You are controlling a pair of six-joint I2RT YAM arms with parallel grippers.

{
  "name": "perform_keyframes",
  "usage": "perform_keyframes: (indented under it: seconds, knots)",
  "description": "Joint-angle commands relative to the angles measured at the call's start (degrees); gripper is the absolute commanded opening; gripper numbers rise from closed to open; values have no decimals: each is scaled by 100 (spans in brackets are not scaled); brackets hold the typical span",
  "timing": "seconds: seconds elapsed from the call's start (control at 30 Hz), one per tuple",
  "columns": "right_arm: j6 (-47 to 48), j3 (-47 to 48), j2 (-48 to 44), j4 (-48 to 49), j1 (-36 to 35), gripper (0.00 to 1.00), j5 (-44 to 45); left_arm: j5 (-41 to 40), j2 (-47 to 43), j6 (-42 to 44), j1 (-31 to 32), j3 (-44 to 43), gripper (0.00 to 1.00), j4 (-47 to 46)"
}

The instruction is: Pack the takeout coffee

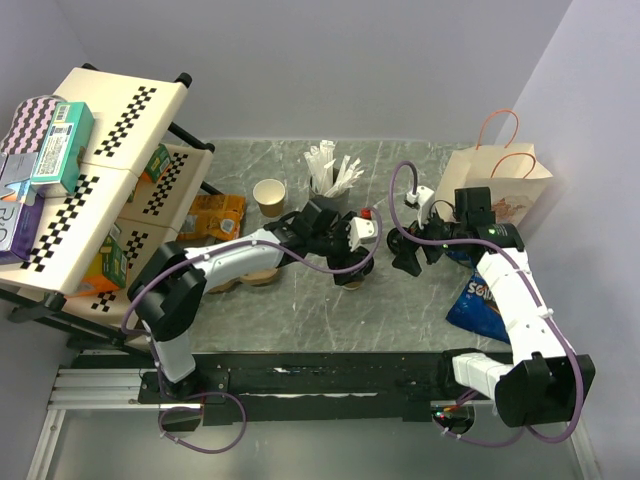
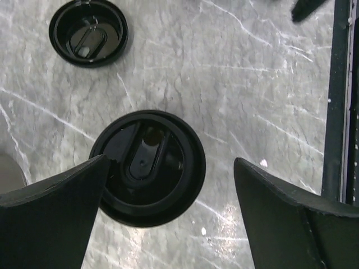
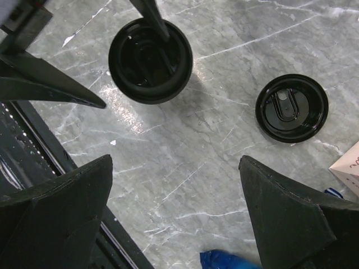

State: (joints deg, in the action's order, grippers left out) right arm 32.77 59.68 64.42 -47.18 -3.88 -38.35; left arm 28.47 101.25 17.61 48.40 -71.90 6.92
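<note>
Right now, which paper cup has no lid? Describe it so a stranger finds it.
On the grey marble table, find the grey cup of white sticks near the far edge. Just left of it stands a small brown kraft-paper cup. Its white inside is open, while the cup under the left end effector wears a black plastic lid.

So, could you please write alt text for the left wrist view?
The left gripper hangs open above a black coffee lid, one finger to each side. A second black lid lies further off, at upper left, on the grey marbled table.
</note>
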Motion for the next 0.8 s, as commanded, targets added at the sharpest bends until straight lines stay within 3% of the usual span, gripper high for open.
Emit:
perform_keyframes:
  seconds: [0.0,0.33,0.5,0.77]
  knots:
    - [-69,-44,-193,147,-34,100,-32,282,158,-21,-6,-325,96,-15]
    - [-227,-123,-141,349,-34,100,-50,-60,-61,-161,-6,-61,88,-138]
    - [-289,-53,-97,350,-34,100,-76,-526,-237,-337,-6,158,93,-533]
    - [-324,-88,-79,393,-34,100,-50,299,-466,-600,-199,-218,94,-200]
